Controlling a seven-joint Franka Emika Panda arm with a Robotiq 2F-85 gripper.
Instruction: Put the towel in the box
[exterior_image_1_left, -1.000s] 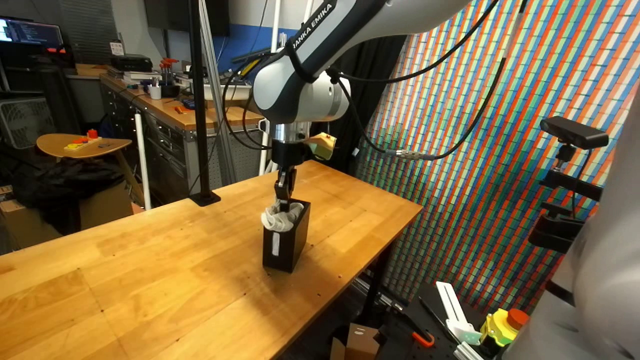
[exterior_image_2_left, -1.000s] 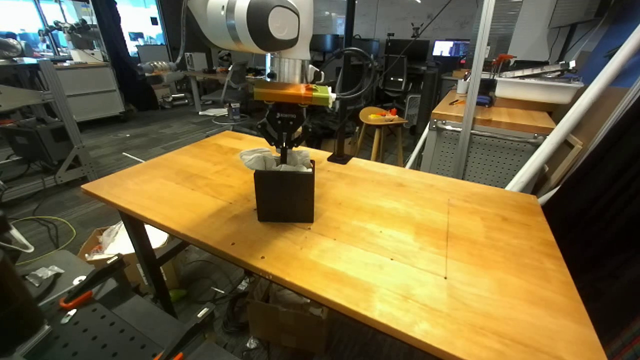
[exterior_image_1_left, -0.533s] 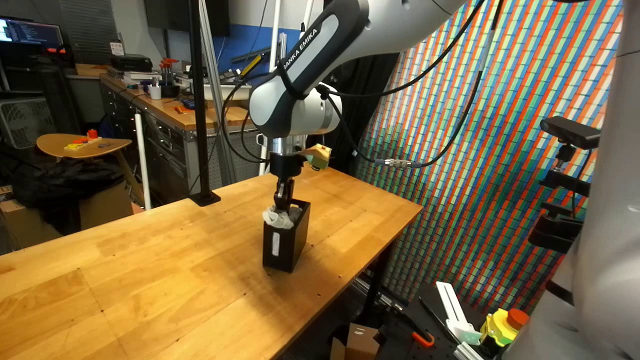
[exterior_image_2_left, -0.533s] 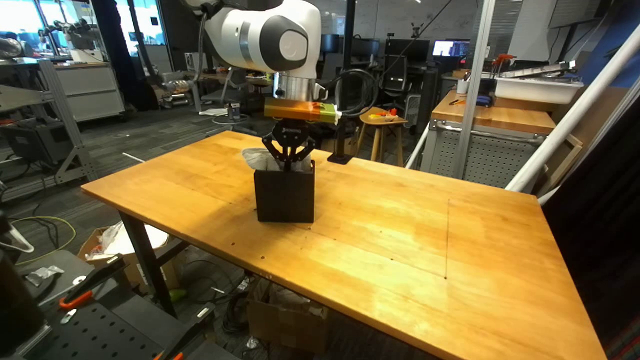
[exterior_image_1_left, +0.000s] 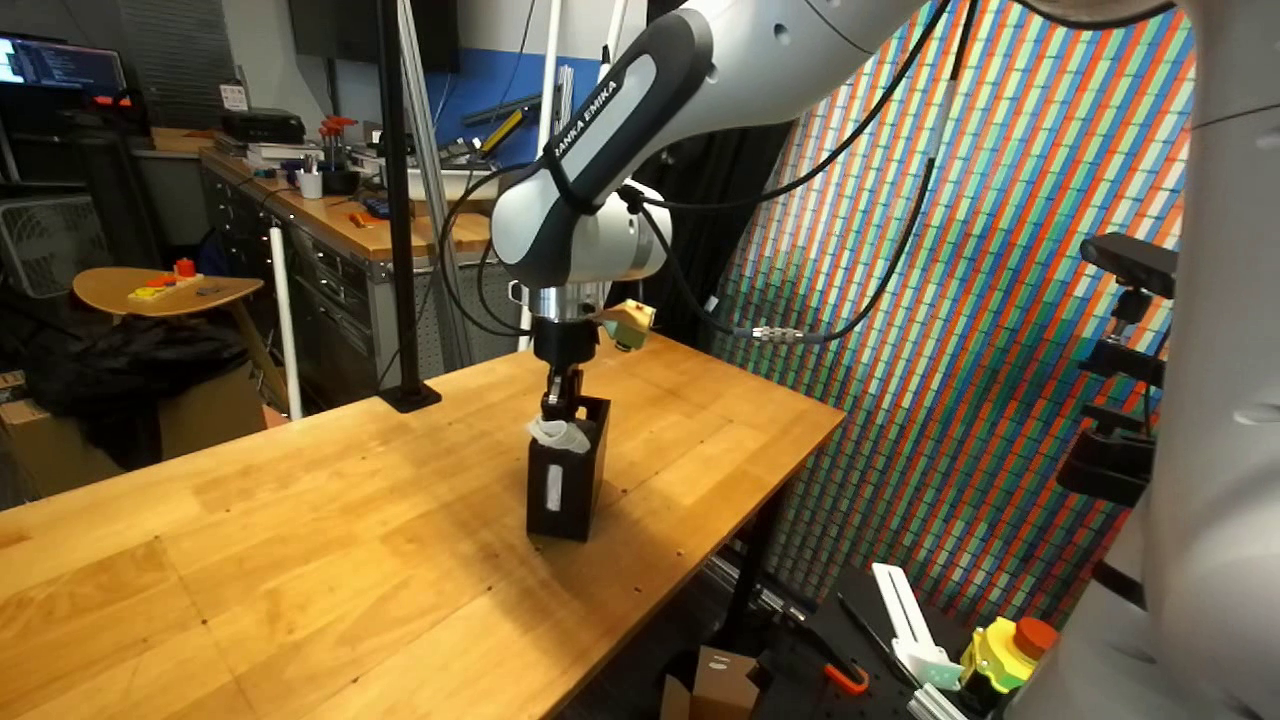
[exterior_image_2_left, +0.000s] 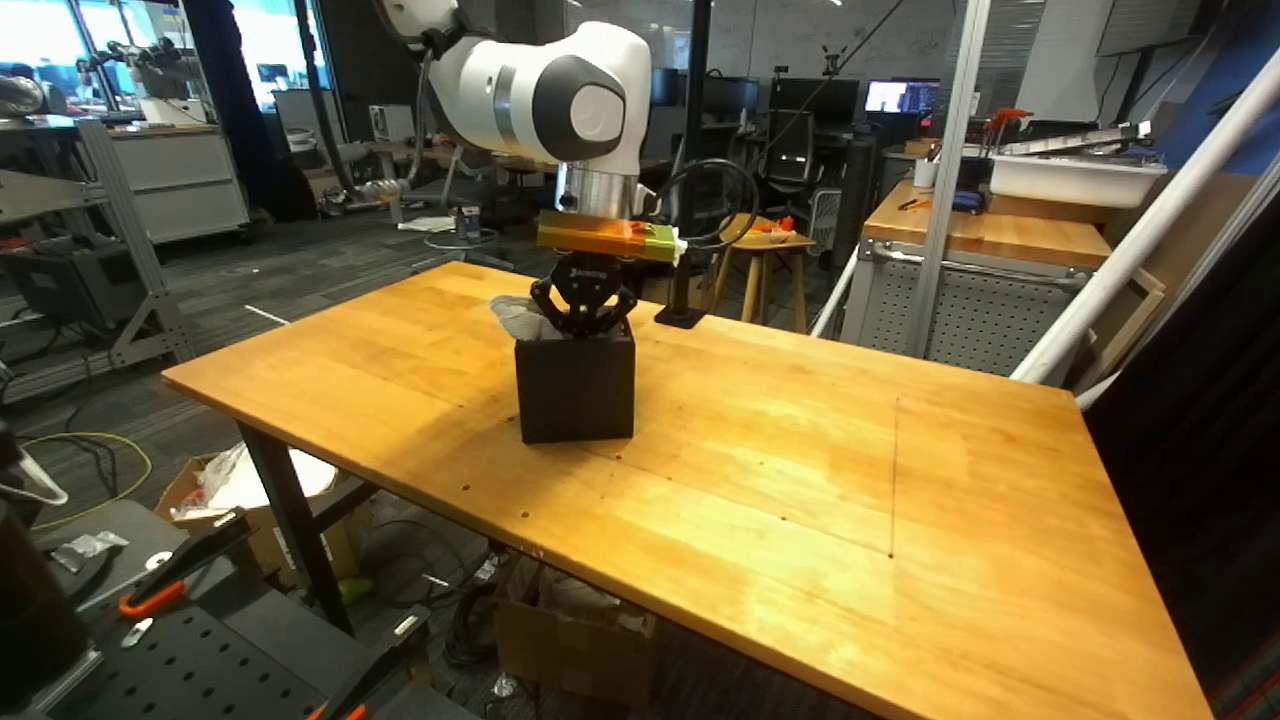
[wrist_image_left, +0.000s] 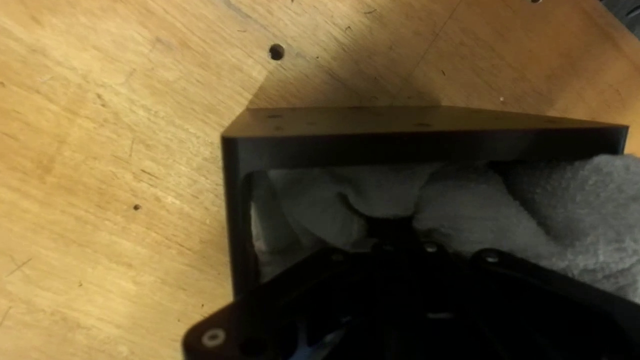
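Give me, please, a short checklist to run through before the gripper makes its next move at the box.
1. The box upright on the table: ok, it stands so in both exterior views.
2. The box set in from the table's edges: ok.
3. The gripper shut: ok, its jaws are together.
4. The towel wholly inside the box: not ok, part of it bulges out over one end.
5. The towel free of the gripper: cannot tell, the place where they meet is hidden inside the box.
6. The gripper clear of the box's walls: cannot tell, it covers part of them in the wrist view.
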